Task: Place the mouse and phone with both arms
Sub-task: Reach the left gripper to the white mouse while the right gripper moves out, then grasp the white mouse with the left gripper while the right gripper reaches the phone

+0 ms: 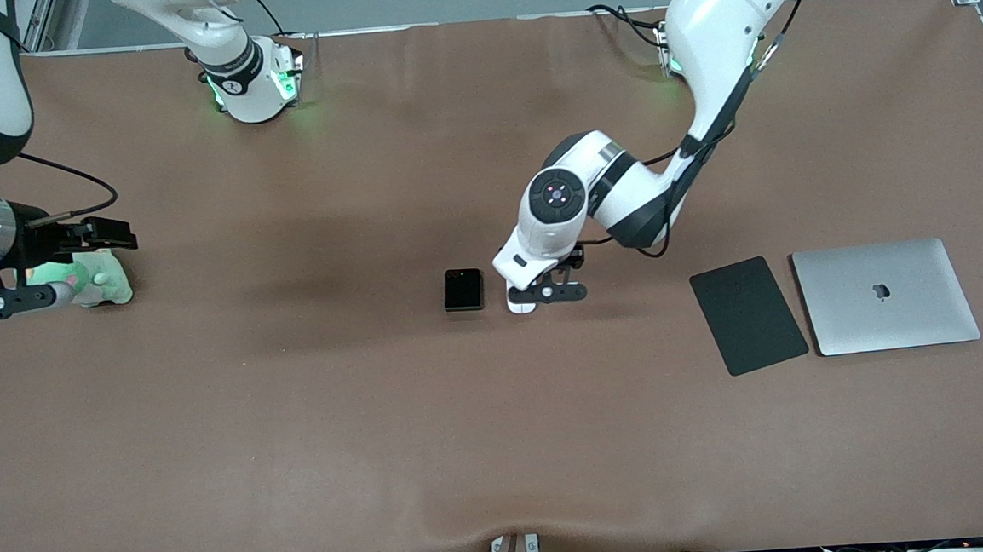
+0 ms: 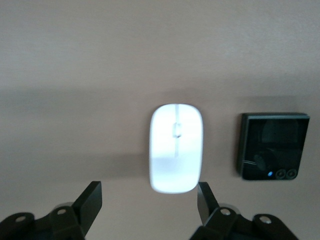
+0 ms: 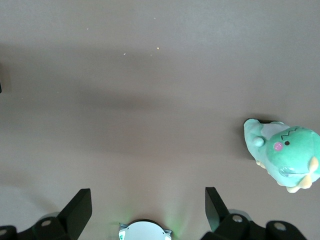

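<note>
The mouse lies on the counter beside the phone, directly under the left hand, its long axis running between the spread fingers, untouched. The right hand waits spread near the dinosaur.

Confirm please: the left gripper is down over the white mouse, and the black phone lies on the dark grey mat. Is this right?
Not quite. The phone lies on the bare table, beside the mouse, well apart from the mat, as the front view shows. The left gripper is indeed over the mouse.
</note>
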Controlling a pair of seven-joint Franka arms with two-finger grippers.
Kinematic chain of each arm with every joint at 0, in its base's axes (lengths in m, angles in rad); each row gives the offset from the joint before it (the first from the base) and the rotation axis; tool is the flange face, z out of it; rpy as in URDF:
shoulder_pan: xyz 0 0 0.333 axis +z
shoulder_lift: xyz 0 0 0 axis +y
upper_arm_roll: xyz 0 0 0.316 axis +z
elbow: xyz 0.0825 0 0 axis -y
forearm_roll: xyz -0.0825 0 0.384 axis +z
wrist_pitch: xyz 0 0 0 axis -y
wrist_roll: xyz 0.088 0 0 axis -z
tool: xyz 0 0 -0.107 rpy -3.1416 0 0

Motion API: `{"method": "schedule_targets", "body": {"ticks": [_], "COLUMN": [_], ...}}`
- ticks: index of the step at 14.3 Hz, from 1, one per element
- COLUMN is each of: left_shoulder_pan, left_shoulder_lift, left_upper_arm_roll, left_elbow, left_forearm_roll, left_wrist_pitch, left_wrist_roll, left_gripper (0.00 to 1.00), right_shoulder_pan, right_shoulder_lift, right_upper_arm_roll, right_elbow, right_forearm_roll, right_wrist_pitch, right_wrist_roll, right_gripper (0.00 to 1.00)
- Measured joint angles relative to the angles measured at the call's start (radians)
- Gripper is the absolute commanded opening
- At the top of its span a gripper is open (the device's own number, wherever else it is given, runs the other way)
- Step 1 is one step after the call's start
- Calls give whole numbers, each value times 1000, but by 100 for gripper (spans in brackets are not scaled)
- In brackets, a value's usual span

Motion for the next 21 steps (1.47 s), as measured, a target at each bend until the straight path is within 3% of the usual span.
{"method": "schedule_targets", "body": {"ticks": [7, 12, 14, 17, 21], "left_shoulder_pan": [-91, -113, -114, -114, -110], "left_shoulder_lift": [77, 115, 127, 130, 128], "left_upper_arm_roll": [75, 98, 98, 98, 106], "left_elbow": [25, 27, 27, 34, 44], "left_forearm_roll": [2, 52, 64, 66, 67], "left_wrist_pitch": [88, 125, 134, 137, 137], "left_wrist_roll": [-23, -39, -44, -45, -51], "left_gripper": [79, 71, 61, 33, 26], "right_shoulder_pan": [28, 85, 115, 166, 230], "right_shoulder_lift": [12, 102, 148, 191, 235], "right_upper_arm_roll": [1, 3, 3, 5, 5], "right_elbow": [0, -1, -1, -1, -1], "right_forearm_roll": [1, 4, 4, 16, 105], "right_wrist_pitch": [45, 83, 121, 145, 189], "right_wrist_roll": [-1, -1, -1, 36, 113], "right_gripper": [100, 100, 100, 100, 100]}}
